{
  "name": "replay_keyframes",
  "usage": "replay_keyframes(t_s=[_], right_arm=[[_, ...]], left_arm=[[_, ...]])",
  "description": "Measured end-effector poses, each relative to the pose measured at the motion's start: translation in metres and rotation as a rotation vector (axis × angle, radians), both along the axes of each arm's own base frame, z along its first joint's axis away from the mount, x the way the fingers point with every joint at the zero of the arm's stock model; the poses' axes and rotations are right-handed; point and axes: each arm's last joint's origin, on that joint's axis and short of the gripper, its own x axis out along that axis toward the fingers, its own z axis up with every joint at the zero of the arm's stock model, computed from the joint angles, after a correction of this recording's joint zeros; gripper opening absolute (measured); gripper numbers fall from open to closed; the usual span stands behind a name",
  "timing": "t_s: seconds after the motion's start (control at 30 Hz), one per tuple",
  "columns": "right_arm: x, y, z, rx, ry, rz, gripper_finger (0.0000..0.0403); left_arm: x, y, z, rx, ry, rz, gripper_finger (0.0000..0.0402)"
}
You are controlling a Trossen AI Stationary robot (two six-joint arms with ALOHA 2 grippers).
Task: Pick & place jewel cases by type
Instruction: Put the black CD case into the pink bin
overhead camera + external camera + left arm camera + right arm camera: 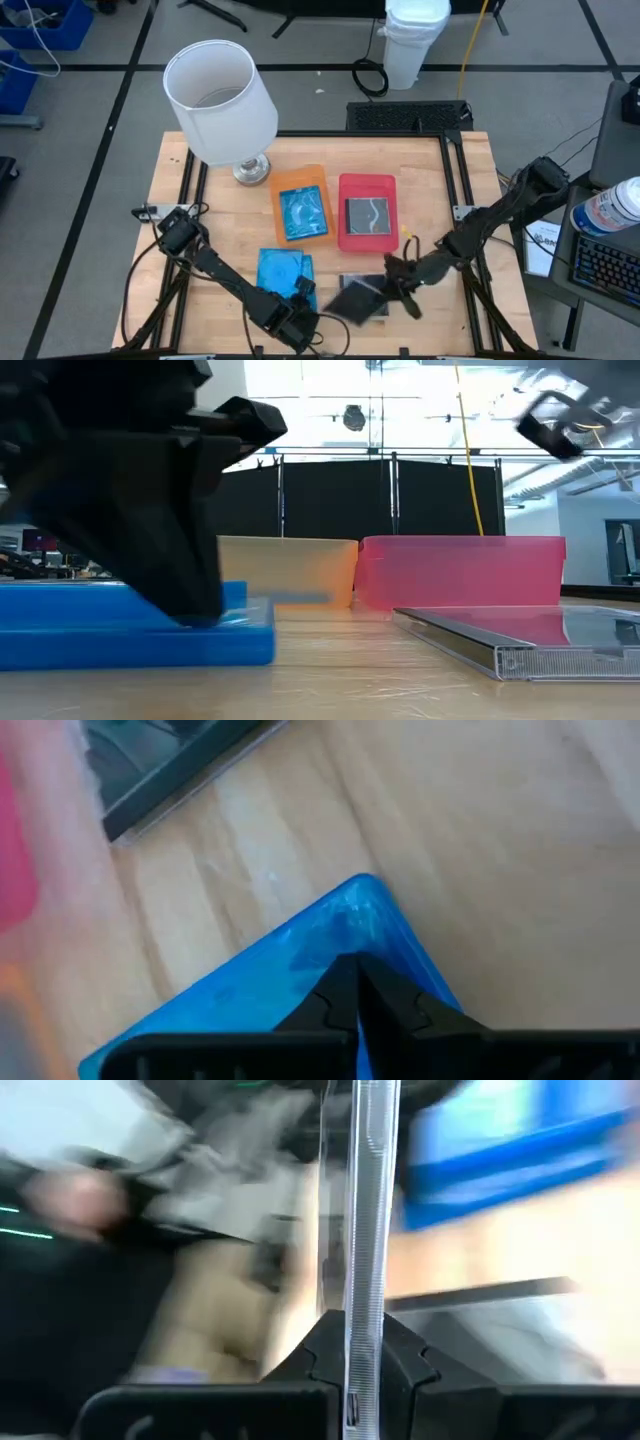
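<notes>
1. Currently the left pincer (300,300) is shut, empty, over the corner of a blue case (283,270), which lies flat on the worktop (230,215) at the near edge; its fingertips (350,995) touch the case top.
2. Right pincer (392,283) is clenched on the thin edge of a clear case (358,298). The case hangs tilted just beside the blue one, its edge (368,1230) standing upright between the fingers.
3. Another clear case (520,635) lies flat on the worktop below it.
4. Orange tray (303,205) holds a blue case; red tray (367,208) holds a clear, dark one.
5. Lamp (222,105) stands at the far left.
</notes>
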Motion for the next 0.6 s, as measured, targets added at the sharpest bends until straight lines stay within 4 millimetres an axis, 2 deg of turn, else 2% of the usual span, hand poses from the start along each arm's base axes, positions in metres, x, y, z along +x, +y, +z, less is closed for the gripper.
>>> replay_keyframes(t_s=[0.13,0.23,0.33,0.43,0.6], right_arm=[[0.011,-0.013,0.063,-0.280,0.158,-0.115,0.0016],[0.011,-0.024,0.105,-0.376,0.185,-0.171,0.0016],[0.010,-0.039,0.137,-0.428,0.190,-0.200,0.0016],[0.007,-0.058,0.152,-0.475,0.246,-0.240,0.0016],[0.008,-0.099,0.145,-0.481,0.461,-0.278,0.0017]], left_arm=[[0.000,0.003,-0.002,0.025,-0.020,0.025,0.0009],[0.002,0.001,-0.002,0.028,-0.037,-0.010,0.0019],[0.002,-0.003,-0.001,0.032,-0.053,-0.056,0.0017],[0.000,-0.008,-0.001,0.032,-0.062,-0.093,0.0005],[-0.002,-0.011,-0.001,0.036,-0.061,-0.111,0.0018]])
